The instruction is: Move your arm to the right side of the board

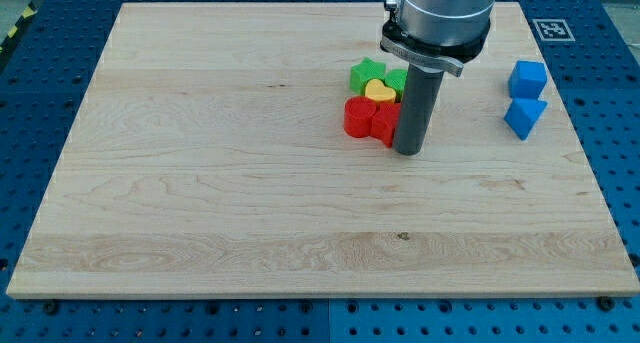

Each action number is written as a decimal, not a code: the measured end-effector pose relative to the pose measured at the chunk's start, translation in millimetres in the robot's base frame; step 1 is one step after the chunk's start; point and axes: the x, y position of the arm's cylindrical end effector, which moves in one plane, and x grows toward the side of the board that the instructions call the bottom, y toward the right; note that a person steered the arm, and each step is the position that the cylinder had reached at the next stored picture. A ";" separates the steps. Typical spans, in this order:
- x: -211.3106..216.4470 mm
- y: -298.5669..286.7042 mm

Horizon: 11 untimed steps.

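Here, my tip [408,151] down on the desk [200,193], a little to the view's right of the middle and in the upper half. Ends a straight dark rod [416,98] rather than a claw, so nothing to call wide, narrow or holding. Above the rod, a grey metal collar [436,23] running out of the view's top.

Pressed close against the tip's left side, a red block [384,124] with an angular outline, exact shape hard to make out. Touching that one on the view's left, a round red block [358,116]. Just above the two reds, a yellow heart [377,89], and above it a green star [367,73]. Beside the star, to the view's right, another green block [397,80], partly hidden behind the rod, shape unclear. All five packed into one tight cluster.

Well apart, towards the view's right edge of the desk, a blue cube [528,78], and just below it a second blue block [524,117] with a pointed lower end. Between tip and blue pair, bare pale wood.

Around the desk, a blue perforated surface [40,43]; at the desk's top right corner, a small black-and-white marker [553,29].
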 end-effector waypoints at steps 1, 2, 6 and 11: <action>11.4 12.0; 42.4 23.3; 51.3 69.3; 74.9 153.6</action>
